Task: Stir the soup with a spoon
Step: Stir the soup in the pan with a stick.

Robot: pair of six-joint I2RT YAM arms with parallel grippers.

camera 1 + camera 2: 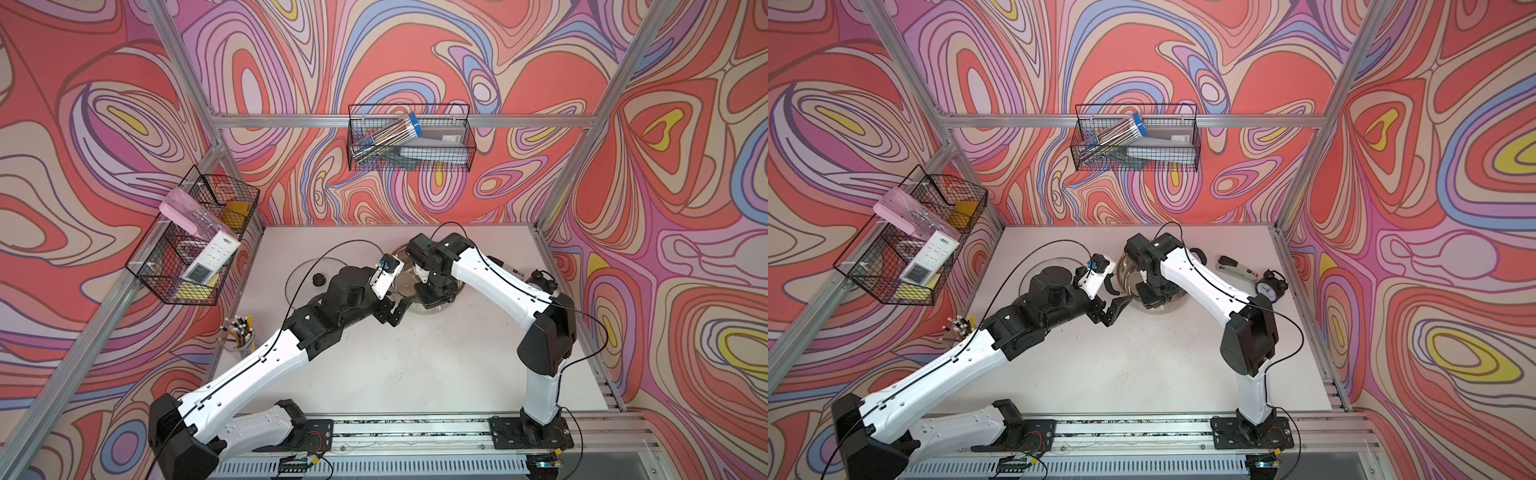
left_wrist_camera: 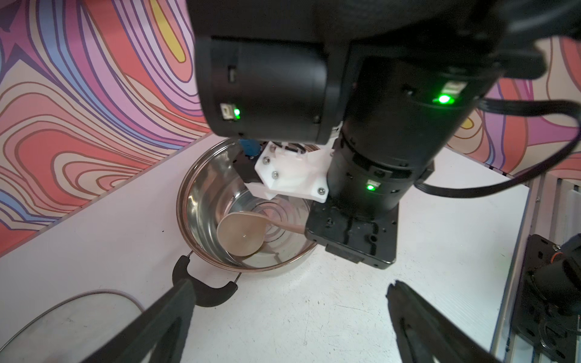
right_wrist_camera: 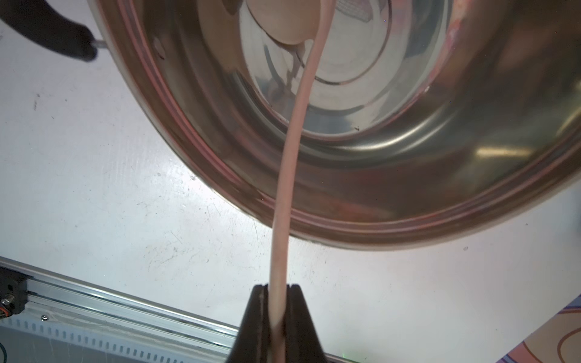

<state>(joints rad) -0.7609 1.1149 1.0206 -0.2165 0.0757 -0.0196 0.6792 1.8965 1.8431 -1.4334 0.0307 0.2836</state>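
Standing on the scuffed white tabletop (image 1: 395,365) between swirl-patterned walls (image 1: 415,41), the steel pot (image 2: 201,188) holds the ladle (image 2: 240,234), bowl resting on its bottom; the right gripper (image 3: 278,287) pinches the ladle's handle, the left gripper (image 2: 289,289) spread wide beside the pot.

Counted on table (image 1: 415,365): one steel pot (image 2: 201,195), one ladle (image 2: 240,234), one glass lid (image 2: 72,320), one stapler (image 1: 1235,267), one alarm clock (image 1: 1268,286), one cup (image 1: 237,347) holding several pencils (image 1: 239,322).
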